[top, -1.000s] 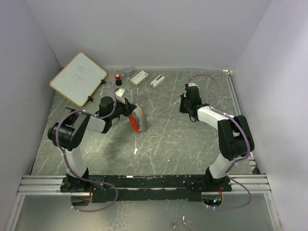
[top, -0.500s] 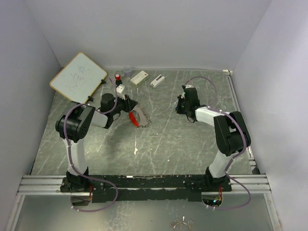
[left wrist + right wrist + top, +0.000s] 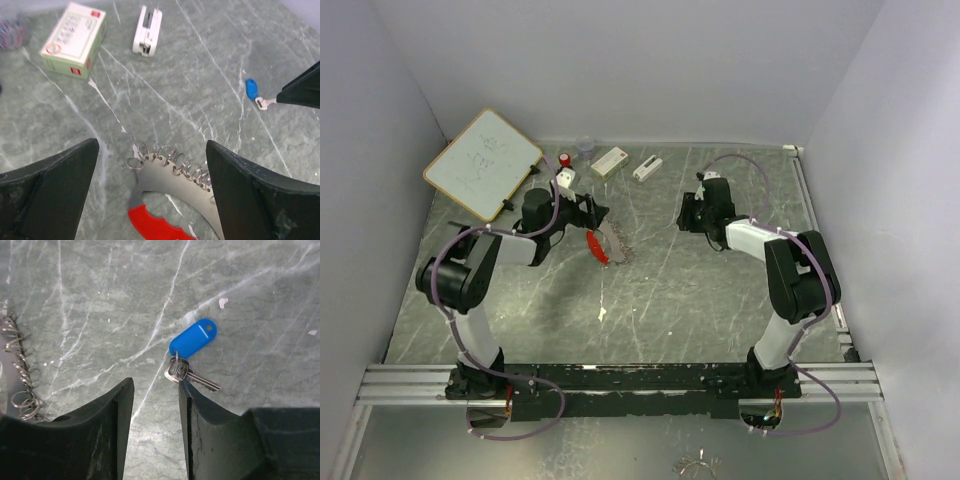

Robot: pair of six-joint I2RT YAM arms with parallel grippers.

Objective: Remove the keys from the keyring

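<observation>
Keyring (image 3: 165, 200) lay under left gripper (image 3: 151, 150), spread wide, empty | right gripper (image 3: 156, 385) partly open, empty, near blue-tagged key (image 3: 190, 357) | risk: flat keyring skidding from pinch.

Whiteboard (image 3: 483, 163), wood-coloured frame, faint scribbles, at far-left corner of grey-green marbled table (image 3: 720, 300). Row to the right of the whiteboard along the back wall: red-capped little bottle (image 3: 565, 160) nearest it, then clear cup (image 3: 585, 147), then pale box (image 3: 609, 160) with red print, then white rectangular block (image 3: 647, 168) farthest from it. All four apart from one another.
</observation>
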